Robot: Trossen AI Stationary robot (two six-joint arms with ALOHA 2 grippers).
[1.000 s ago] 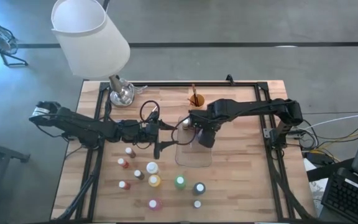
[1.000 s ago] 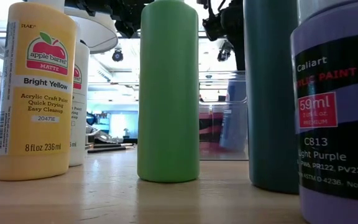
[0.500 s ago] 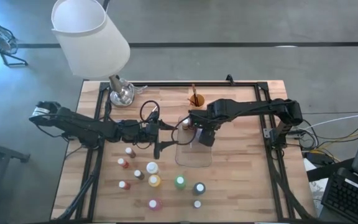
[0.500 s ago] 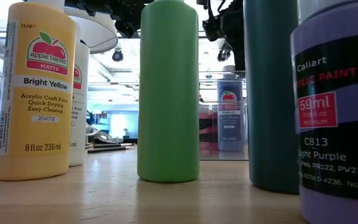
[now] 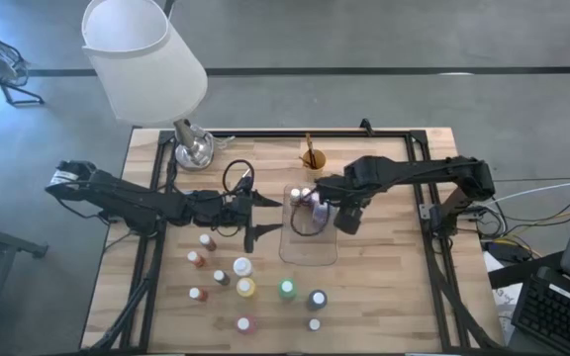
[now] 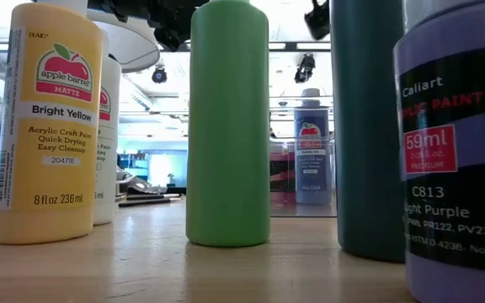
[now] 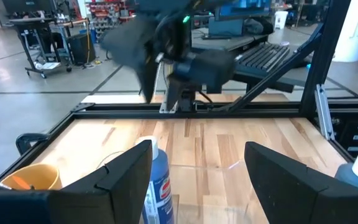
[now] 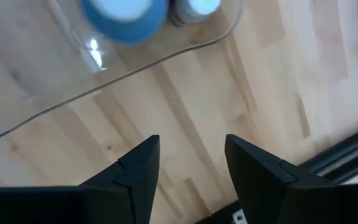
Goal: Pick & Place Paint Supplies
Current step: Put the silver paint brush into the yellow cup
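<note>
Remaining bottles (image 5: 244, 288) upright in front-left cluster, nearer left gripper (image 5: 248, 235) (spread, empty) than right gripper (image 5: 349, 220), spread and empty beside tray (image 5: 308, 255) holding blue bottle (image 5: 312, 210)

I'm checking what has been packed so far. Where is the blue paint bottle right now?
The blue paint bottle stands upright inside the clear tray at mid-table, in its far half beside a smaller bottle.

Open right side, crowded front

Bare table (image 5: 394, 247) lies right of the clear tray (image 5: 310, 259); paint bottles (image 5: 245, 287) crowd the front left, a lamp (image 5: 144, 59) overhangs the far left corner, and an orange cup (image 5: 313, 157) stands behind the tray.
</note>
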